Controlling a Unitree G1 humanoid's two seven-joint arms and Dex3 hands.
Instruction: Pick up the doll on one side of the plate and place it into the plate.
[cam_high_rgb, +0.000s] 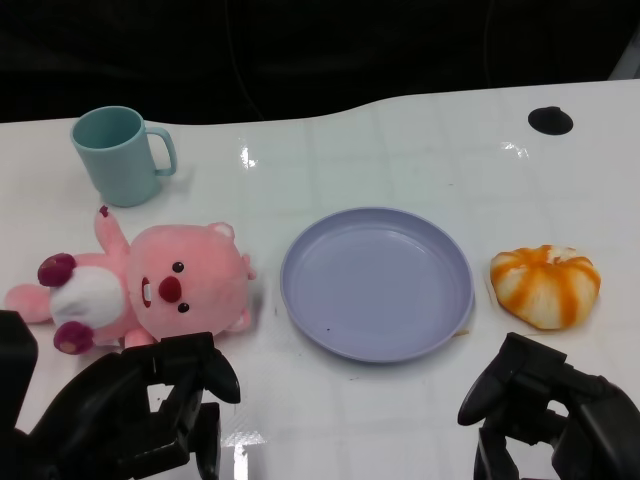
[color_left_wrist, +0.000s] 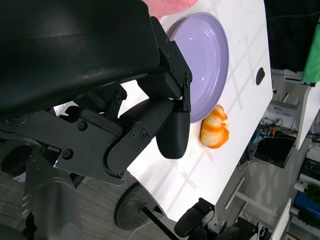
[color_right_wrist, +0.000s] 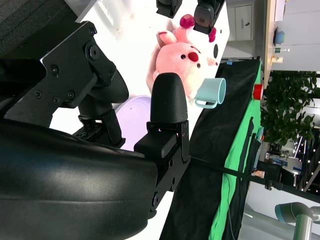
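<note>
The pink doll (cam_high_rgb: 140, 285) lay on the bench just left of the plate (cam_high_rgb: 376, 281). It looked soft, light and squashy, best gripped round its body. Both hands, left (cam_high_rgb: 130, 415) and right (cam_high_rgb: 550, 410), held nothing, fingers nearly closed.

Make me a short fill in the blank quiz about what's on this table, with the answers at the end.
1. The pink doll lies on the robot's ____ side of the plate.
2. The plate's colour is ____.
3. The teal mug stands ____, handle toward the plate's side.
4. The left hand holds ____.

Missing words: left; purple; upright; nothing
</note>
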